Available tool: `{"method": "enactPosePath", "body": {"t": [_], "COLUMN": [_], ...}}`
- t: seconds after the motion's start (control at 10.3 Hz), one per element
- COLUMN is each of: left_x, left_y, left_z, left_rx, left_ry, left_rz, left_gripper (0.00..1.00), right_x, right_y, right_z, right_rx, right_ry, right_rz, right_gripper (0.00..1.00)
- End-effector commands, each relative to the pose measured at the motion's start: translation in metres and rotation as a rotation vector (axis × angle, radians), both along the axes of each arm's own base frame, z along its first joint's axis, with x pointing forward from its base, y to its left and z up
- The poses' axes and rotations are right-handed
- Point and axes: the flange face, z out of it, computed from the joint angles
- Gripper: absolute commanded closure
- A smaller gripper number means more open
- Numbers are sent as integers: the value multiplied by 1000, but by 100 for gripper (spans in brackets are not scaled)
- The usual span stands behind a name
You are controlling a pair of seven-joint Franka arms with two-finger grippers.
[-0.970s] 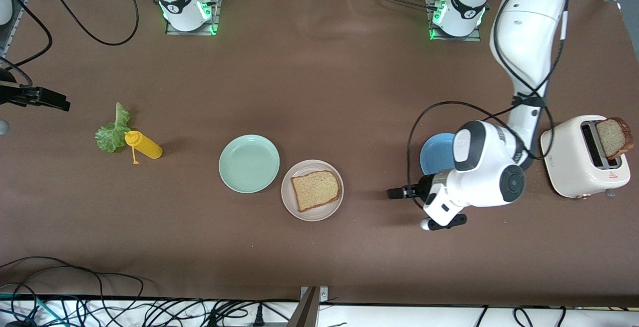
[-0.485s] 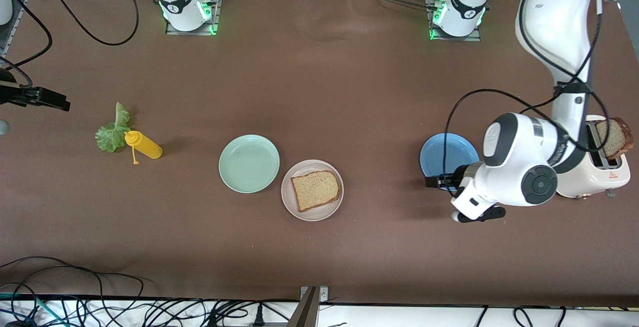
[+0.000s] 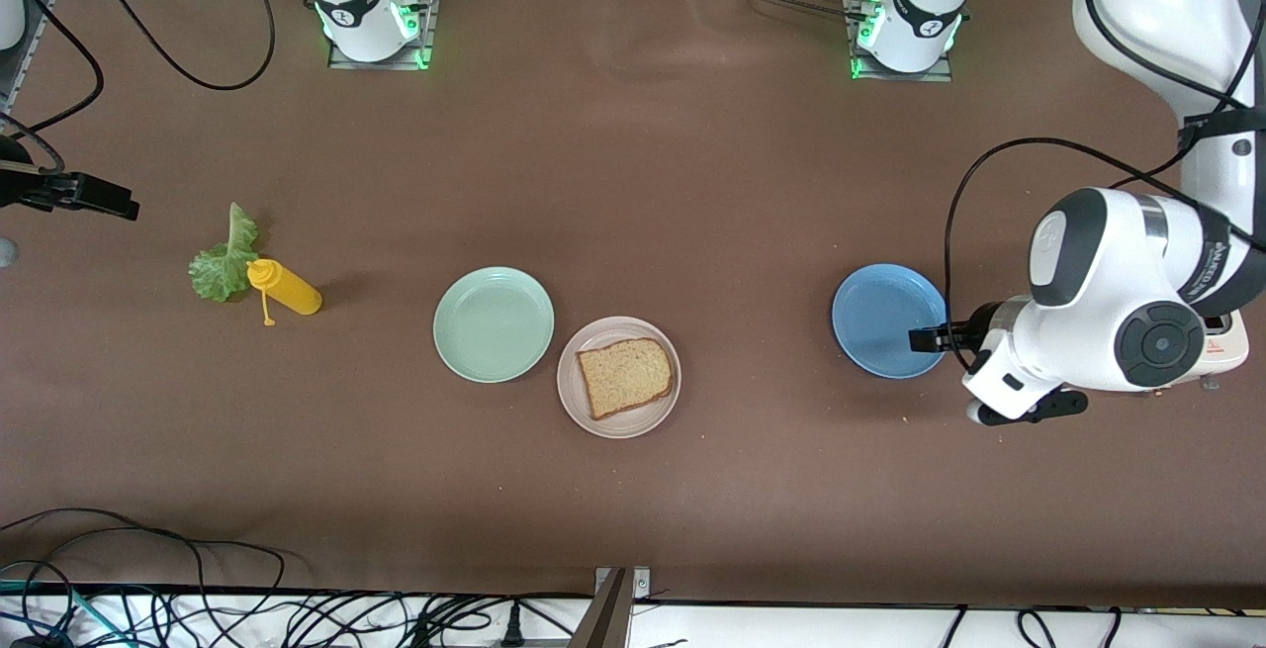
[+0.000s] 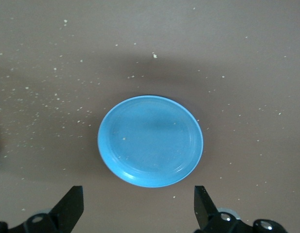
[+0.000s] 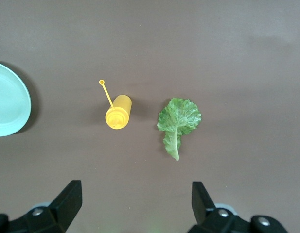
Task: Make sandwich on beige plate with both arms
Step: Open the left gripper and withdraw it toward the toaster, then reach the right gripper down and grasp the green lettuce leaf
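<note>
One slice of brown bread [image 3: 625, 375] lies flat on the beige plate [image 3: 579, 409] near the table's middle. A green lettuce leaf [image 3: 223, 257] [image 5: 178, 119] lies on the table toward the right arm's end, beside a yellow squeeze bottle [image 3: 285, 289] [image 5: 118, 112]. My left gripper [image 3: 928, 339] [image 4: 138, 188] hangs open and empty over the rim of a blue plate [image 3: 875, 317] [image 4: 150, 141]. In the right wrist view my right gripper [image 5: 135, 184] is open and empty, high over bare table beside the lettuce.
A mint-green plate [image 3: 494, 324] [image 5: 6, 107] sits beside the beige plate, toward the right arm's end. A white toaster [image 3: 1226, 351] is almost wholly hidden under the left arm. Cables run along the table edge nearest the front camera.
My left arm has swung toward its own end of the table, away from the beige plate, and now uncovers the blue plate and covers the toaster. The right arm has not moved.
</note>
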Motion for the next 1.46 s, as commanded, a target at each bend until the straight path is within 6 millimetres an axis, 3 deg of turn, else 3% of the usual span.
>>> {"method": "enactPosePath", "body": {"t": [0.0,0.39,0.49,0.87,1.07,1.36], "left_x": [-11,-19,-23,-32,-33,-33], "left_y": [14,81,89,97,108,115], "left_z": [23,63,72,100,100,101], "left_rx": [77,53,53,54,52,56], "left_ry": [15,7,16,6,6,5], "left_rz": [-8,-82,-80,-64,-49,-40], "left_gripper": [0,0,0,0,0,0], "right_x": [-1,-1,1,2,-6,-16], "right_y": [1,-1,-2,-11,-32,-44], "right_z": [5,4,1,-29,-49,-81], "right_rx": [12,8,8,10,12,12], "right_ry": [-2,-4,0,57,95,125], "right_rz": [-4,-20,-22,-37,-75,-96], "right_gripper": [0,0,0,0,0,0]}}
